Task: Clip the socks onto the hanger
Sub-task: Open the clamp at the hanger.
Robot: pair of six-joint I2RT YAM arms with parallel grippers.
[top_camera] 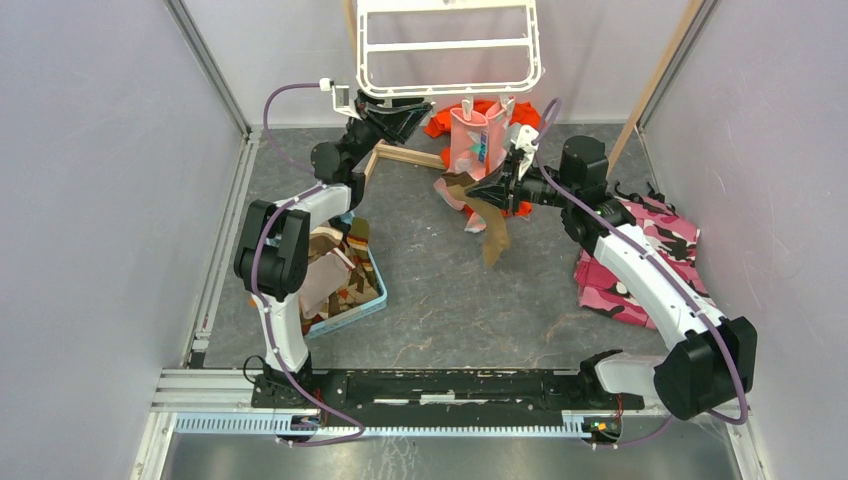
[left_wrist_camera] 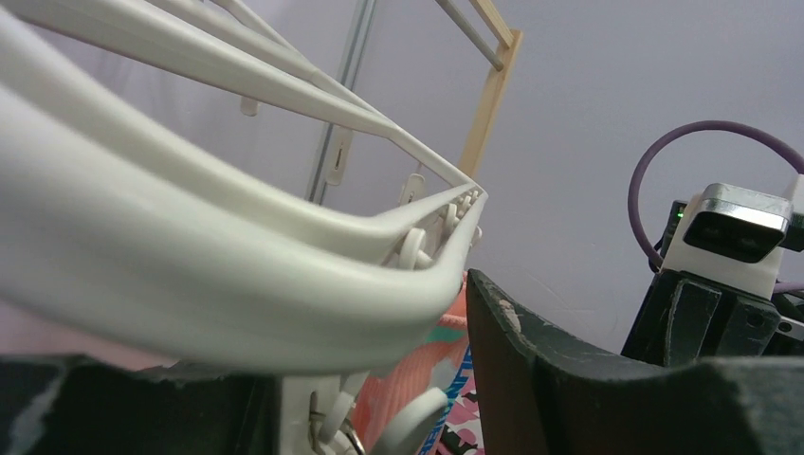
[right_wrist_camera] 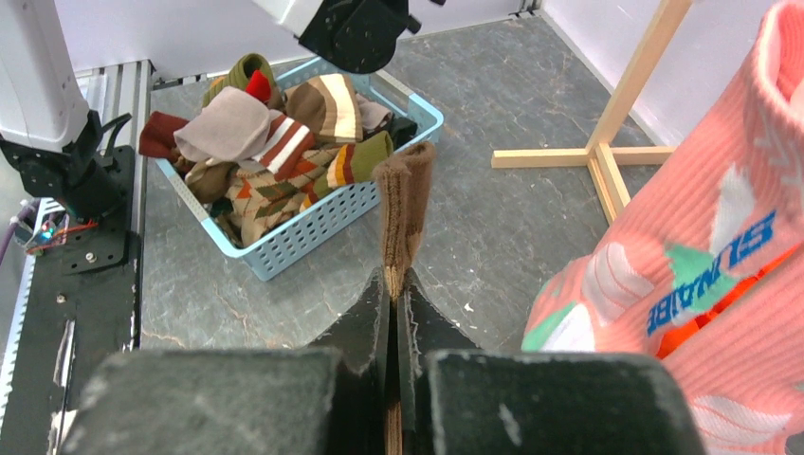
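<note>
The white hanger [top_camera: 450,45] hangs at the back centre. A pink sock with teal and white patches [top_camera: 470,140] hangs from clips on its near edge. My left gripper [top_camera: 400,115] is closed on the hanger's near left corner. In the left wrist view the gripper [left_wrist_camera: 370,398] has a white clip [left_wrist_camera: 318,412] between its fingers, under the frame [left_wrist_camera: 190,265], with the pink sock [left_wrist_camera: 417,370] behind. My right gripper [top_camera: 490,190] is shut on a plain brown sock [top_camera: 492,235], held above the floor beside the pink sock [right_wrist_camera: 683,256]. The right wrist view shows the gripper [right_wrist_camera: 396,284] pinching the brown sock [right_wrist_camera: 403,199].
A light blue basket [top_camera: 375,300] with several socks [right_wrist_camera: 275,142] stands at the left. The wooden stand's base [top_camera: 400,155] lies under the hanger, and its post [top_camera: 660,75] rises at the right. An orange garment [top_camera: 445,122] lies behind the pink sock. A pink camouflage cloth [top_camera: 640,265] lies at the right.
</note>
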